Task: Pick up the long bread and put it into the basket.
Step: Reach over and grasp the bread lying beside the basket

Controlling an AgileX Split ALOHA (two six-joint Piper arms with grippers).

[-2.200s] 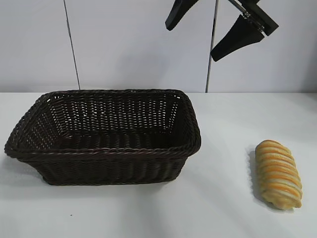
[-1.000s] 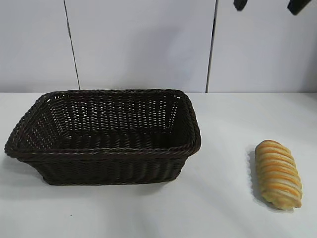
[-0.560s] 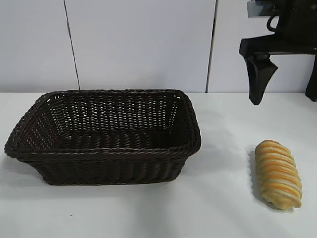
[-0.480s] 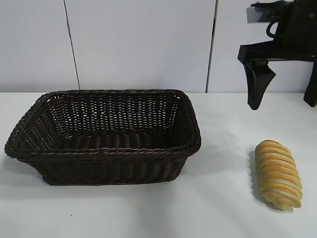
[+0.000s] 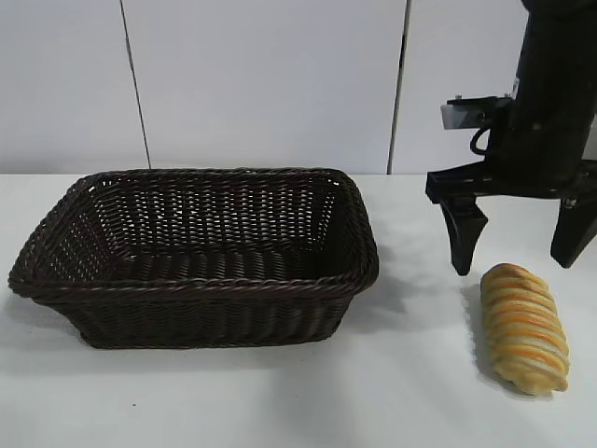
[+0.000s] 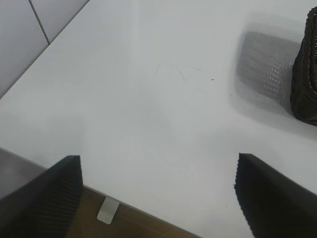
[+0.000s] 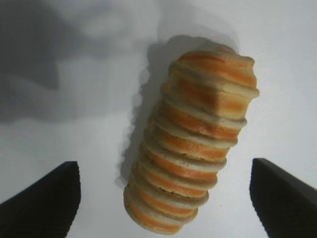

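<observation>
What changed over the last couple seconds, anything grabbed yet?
Nothing grabbed. The right gripper swung nearly out of the top of the exterior view, then came back in and dropped, fingers open, to just above and behind the long bread, not touching it. The bread, the basket and the table stayed put. The left gripper is open over bare table beside the basket.

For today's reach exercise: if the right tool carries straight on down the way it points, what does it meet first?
Most likely the long bread: the right tool is open, pointing down, and its wrist view shows the loaf between the fingers. Exact depth is unclear.
</observation>
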